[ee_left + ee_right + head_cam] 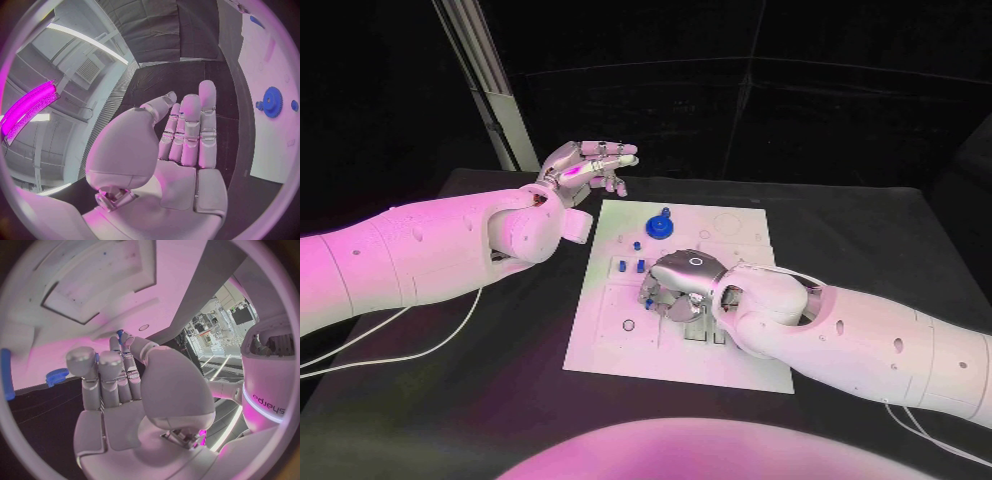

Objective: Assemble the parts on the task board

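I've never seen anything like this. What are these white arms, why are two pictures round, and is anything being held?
It is a robot with two white arms ending in silver hands. One picture looks down from its head; the round ones come from cameras at each wrist. On the black table lies a white plate, the task board, carrying small blue pieces such as a blue gear. The left hand hangs beside the board, open and empty. The right hand rests over the board's middle, pinching a small blue piece.

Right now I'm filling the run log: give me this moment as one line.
left hand: open, raised off the board's far left corner | right hand: over mid board, grip unclear | blue gear: on board, far end
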Motion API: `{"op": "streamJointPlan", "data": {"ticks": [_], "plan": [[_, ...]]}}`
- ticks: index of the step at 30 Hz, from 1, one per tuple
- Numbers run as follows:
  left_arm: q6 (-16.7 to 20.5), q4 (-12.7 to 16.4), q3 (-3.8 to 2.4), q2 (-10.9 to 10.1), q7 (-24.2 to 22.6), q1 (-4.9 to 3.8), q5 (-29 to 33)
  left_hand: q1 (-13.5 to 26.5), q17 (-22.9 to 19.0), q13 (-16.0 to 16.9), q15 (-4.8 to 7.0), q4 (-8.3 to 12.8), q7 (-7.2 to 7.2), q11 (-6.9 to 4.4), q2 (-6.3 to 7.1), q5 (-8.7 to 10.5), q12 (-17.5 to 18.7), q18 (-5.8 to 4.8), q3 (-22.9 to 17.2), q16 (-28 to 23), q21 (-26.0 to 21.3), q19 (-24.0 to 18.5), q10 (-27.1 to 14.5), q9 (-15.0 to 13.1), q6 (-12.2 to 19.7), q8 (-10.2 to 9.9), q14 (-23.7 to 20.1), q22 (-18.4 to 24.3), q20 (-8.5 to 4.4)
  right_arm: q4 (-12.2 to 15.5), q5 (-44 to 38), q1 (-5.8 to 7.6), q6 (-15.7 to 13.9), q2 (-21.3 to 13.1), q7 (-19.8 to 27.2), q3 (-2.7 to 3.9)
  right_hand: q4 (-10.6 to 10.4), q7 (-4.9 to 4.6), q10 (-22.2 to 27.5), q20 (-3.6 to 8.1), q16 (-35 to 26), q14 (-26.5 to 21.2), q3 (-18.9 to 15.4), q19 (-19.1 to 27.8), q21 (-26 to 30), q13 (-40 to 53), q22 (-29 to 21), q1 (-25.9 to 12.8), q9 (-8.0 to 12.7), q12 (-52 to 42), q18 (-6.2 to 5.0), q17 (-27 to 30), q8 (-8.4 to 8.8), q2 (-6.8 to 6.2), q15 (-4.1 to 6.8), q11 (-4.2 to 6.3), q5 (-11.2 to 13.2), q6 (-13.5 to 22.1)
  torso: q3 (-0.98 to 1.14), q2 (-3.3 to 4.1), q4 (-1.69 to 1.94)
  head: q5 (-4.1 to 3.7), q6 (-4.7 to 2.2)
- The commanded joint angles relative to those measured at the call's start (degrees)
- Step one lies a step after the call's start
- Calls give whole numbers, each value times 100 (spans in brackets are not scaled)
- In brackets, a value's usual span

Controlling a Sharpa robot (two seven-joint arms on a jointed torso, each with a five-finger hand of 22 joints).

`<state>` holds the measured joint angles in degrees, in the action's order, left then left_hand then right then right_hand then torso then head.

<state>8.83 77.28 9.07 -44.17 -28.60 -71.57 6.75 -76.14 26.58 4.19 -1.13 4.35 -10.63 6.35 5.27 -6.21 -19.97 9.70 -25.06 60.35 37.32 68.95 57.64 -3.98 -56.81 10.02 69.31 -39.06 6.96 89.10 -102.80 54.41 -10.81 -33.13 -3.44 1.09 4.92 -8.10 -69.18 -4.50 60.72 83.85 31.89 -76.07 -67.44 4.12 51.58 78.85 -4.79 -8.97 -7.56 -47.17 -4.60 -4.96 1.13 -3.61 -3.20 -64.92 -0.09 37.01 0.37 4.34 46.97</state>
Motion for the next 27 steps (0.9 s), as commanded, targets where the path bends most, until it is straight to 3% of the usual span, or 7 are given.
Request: {"op": "streamJointPlan", "data": {"ticks": [1,9,13,19,24,27], "plan": [[-90,4,-5,4,-14,-8,17,-17,-6,-8,-13,49,-7,16,-19,-27,-27,79,0,-34,-18,-25,-28,8,12,33,-37,6,-14,17,-152,2,183,21,-34,-2,5,-10,0,-12,21,17,12,-36,-22,6,2,-14,-8,33,43,6,26,35,-4,-36,-27,-24,-1,-2,1,0,6],[-95,3,-5,2,-7,-7,17,-14,-11,-10,-15,50,-12,19,-21,-27,-32,78,3,-34,-22,-25,-34,9,16,35,-39,9,-13,-27,-173,2,227,47,-68,-4,-38,-84,283,-62,-59,-53,-69,126,68,-43,-176,-154,47,205,9,128,113,-62,-78,-122,-26,199,-3,-6,-2,8,17],[-100,2,-5,-1,0,-7,17,-14,-11,-10,-15,50,-12,19,-21,-27,-32,78,3,-34,-22,-25,-34,9,16,35,-39,9,-13,-57,-176,2,85,48,-87,-5,-57,-161,656,-140,-311,-216,-88,350,262,-56,-484,-233,117,353,-49,463,122,-168,-168,-232,-26,596,-3,-5,-6,9,13],[-115,-2,-5,1,10,-7,17,-14,-11,-10,-15,50,-12,19,-21,-27,-32,78,3,-34,-22,-25,-34,9,16,35,-39,9,-13,-10,-153,1,-183,3,-66,-5,-67,-177,793,-181,-339,-260,-111,412,285,-48,-518,-259,108,354,-62,509,109,-206,-190,-265,-26,686,1,-7,0,4,8],[-129,-7,-4,-6,19,-7,17,-14,-11,-10,-15,50,-12,19,-21,-27,-32,78,3,-34,-22,-25,-34,9,16,35,-39,9,-13,252,-40,-24,-492,-260,0,-3,-81,-186,817,-191,-327,-263,-124,421,279,-43,-509,-277,103,335,-65,499,100,-214,-197,-272,-33,705,4,-9,5,-4,3],[-132,-9,-4,-21,21,-6,17,-14,-11,-10,-15,50,-12,19,-21,-27,-32,78,3,-34,-22,-25,-34,9,16,35,-39,9,-13,459,40,-33,-688,-481,16,-1,-84,-185,806,-194,-319,-259,-125,420,271,-38,-499,-276,99,316,-65,493,92,-211,-197,-269,-42,695,6,-13,-16,9,-8]]}}
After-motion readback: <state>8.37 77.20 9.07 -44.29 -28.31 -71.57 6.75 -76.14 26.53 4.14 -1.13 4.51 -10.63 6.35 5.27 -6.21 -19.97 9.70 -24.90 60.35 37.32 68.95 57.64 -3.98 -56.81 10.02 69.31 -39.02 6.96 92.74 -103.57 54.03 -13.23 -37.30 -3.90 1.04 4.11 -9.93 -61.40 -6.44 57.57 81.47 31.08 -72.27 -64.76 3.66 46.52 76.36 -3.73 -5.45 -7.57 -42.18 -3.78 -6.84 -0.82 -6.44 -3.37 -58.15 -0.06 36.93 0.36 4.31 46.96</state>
